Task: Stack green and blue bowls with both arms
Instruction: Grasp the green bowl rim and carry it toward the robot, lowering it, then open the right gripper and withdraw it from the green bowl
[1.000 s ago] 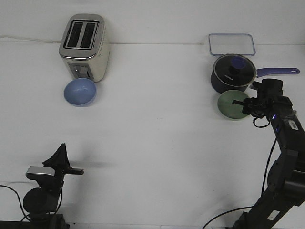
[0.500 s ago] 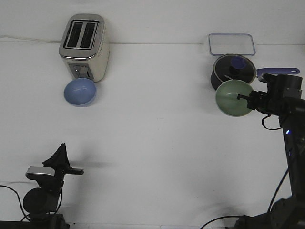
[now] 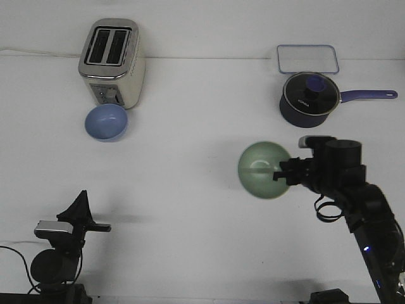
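While only the front view is given for this moment, the change is plain in it: the pale sage green matte bowl (image 3: 264, 169) is no longer beside the dark navy saucepan with a glass lid (image 3: 308, 96) near the far right corner of the white table (image 3: 190, 190). It is now seen raised and carried toward the middle of the table, well apart from the saucepan. The bowl is gripped at its rim by the black two-finger right gripper (image 3: 282, 175), whose jaws are clamped on it, one finger showing inside the bowl. A faint shadow on the table beneath suggests that the bowl is held clear of the surface.

The light periwinkle blue matte bowl (image 3: 106, 121) is seen unmoved on the left part of the table, just in front of the cream and silver toaster (image 3: 112, 61). The left gripper (image 3: 81, 212) is parked at the near left edge, holding nothing; its jaws are shut. A clear rectangular lidded container (image 3: 307, 59) lies behind the saucepan.

The pick is judged done; the carry toward the middle of the table is under way, and the stacking is not yet made.
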